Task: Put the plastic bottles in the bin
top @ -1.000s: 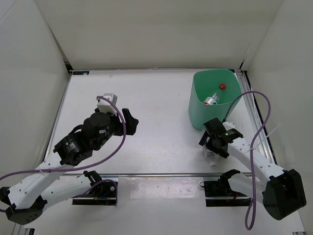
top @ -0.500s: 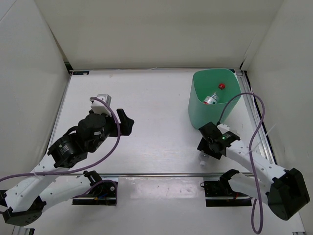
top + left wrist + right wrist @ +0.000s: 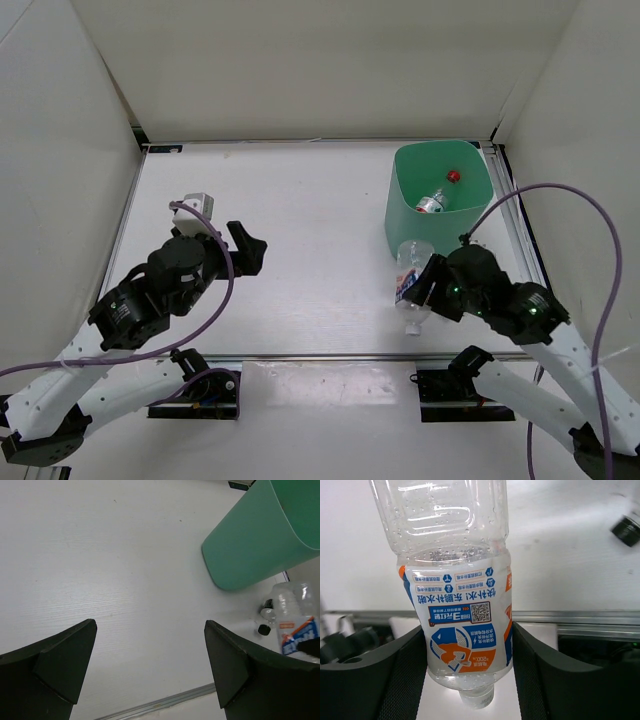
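Right wrist view: right claw [image 3: 468, 635] is clamped across the label band of the blue-white labelled bottle [image 3: 455, 555]. The cap points away from the camera and the base towards it.
Grip reasoning: the jaws sit on the stiffer waist, not the thin clear upper body. This probably keeps the bottle from buckling or slipping during the carry.
Held bottle, position: it appears raised off the surface [image 3: 320, 200], just near of the bin and outside its rim.
Left claw [image 3: 150, 630]: fingers are wide apart with nothing between them. It hangs over bare surface well left of the bin, seemingly parked out of the right arm's way.
Black-capped bottle [image 3: 626, 529]: it lies on the surface just beside the held bottle, close to the bin's near wall, and is not yet collected.
Bin [image 3: 400, 215]: mint green, it stands upright at the far right of the surface with its open mouth up, within the right arm's reach.
Red-capped bottle [image 3: 437, 200]: it lies on its side inside the bin and is already deposited.
White-capped bottle: it is the held bottle, clearly visible in the right wrist view.
Next move, judged: carry the held bottle over the rim before the jaws part.
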Motion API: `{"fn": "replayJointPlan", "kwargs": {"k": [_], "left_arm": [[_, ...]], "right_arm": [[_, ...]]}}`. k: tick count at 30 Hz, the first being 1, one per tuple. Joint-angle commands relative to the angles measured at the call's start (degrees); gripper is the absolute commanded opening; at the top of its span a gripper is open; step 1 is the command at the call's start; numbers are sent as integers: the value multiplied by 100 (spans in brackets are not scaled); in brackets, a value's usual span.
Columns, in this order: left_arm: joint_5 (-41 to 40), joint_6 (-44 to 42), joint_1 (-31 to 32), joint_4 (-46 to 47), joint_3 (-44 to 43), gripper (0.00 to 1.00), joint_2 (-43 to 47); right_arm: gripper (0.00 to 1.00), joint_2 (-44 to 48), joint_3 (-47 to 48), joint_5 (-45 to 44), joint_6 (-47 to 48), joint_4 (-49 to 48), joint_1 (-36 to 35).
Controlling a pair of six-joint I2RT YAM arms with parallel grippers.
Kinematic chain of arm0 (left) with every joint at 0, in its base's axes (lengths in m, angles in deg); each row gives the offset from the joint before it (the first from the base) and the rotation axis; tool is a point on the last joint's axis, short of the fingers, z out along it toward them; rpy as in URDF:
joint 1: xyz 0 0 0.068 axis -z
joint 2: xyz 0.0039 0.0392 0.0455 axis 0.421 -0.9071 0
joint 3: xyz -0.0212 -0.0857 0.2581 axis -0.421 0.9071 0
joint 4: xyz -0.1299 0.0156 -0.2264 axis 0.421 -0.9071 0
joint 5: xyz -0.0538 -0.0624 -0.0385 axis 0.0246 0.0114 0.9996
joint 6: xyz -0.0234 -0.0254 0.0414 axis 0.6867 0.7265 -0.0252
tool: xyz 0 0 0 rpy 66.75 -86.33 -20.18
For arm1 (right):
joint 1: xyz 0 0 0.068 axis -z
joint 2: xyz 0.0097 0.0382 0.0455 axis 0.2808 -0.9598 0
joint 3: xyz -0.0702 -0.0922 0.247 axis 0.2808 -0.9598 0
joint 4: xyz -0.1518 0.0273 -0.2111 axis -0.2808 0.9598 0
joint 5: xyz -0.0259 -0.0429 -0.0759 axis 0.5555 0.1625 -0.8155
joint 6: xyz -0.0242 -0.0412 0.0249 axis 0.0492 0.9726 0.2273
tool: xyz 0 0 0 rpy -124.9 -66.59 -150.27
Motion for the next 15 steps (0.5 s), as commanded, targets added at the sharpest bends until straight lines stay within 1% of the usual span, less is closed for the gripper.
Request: {"fn": "replayJointPlan", "kwargs": {"k": [1, 3, 4, 7, 8, 10, 11, 12, 13, 15], "left_arm": [[-100, 19, -1, 124, 66, 100, 25], [-100, 19, -1, 185, 66, 100, 25], [-100, 19, -1, 186, 66, 100, -36], [-100, 19, -1, 238, 66, 100, -36], [-100, 19, -1, 238, 66, 100, -36], [-100, 19, -1, 238, 66, 100, -36], [-100, 19, -1, 238, 66, 100, -36], [-100, 19, -1, 238, 66, 100, -36], [-48, 19, -1, 238, 127, 100, -36], [5, 19, -1, 238, 128, 100, -88]], "right_arm": [[19, 116, 973, 444, 408, 178, -38], [19, -5, 1414, 514, 636, 178, -38], [19, -76, 1887, 444, 698, 178, -38], [19, -375, 2583, -73, 699, 56, -38], [19, -576, 2942, -553, 751, -23, -38], [19, -866, 3261, -1135, 804, -164, -38], [19, -1216, 3384, -1425, 918, -165, -38], [19, -1385, 3472, -1698, 997, -260, -38], [17, -1682, 3526, -2188, 1067, -479, -38], [17, -1948, 3526, -2543, 1347, -761, 119]]}}
